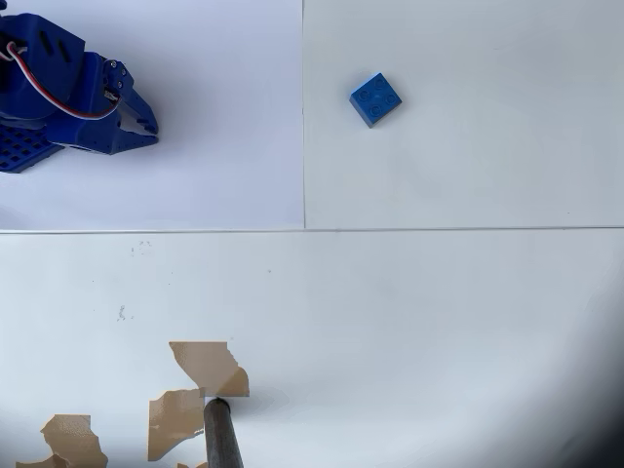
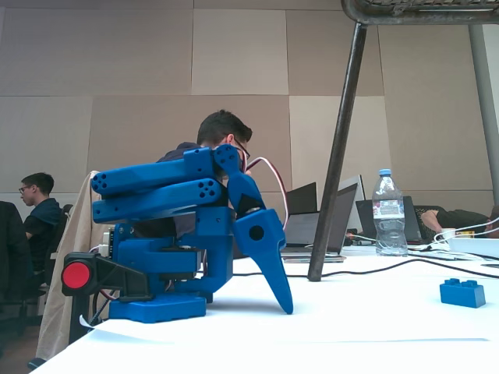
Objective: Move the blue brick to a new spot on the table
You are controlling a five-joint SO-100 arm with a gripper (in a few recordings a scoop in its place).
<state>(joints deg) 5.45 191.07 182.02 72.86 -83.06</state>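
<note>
The blue brick (image 1: pixel 375 98) lies flat on the white table (image 1: pixel 439 312), studs up, at the upper middle of the overhead view. In the fixed view the blue brick (image 2: pixel 461 293) sits at the far right, well apart from the arm. My blue gripper (image 1: pixel 151 135) is at the top left of the overhead view, far left of the brick. The arm is folded low over its base, and the gripper (image 2: pixel 285 306) points down with its tip close to the table. Its jaws are shut with nothing between them.
Torn brown tape scraps (image 1: pixel 210 366) lie near the bottom left of the overhead view, beside a dark slanted pole (image 2: pixel 337 156) standing on the table. Behind it are a water bottle (image 2: pixel 387 212), laptops (image 2: pixel 312 226) and cables. People sit behind the table.
</note>
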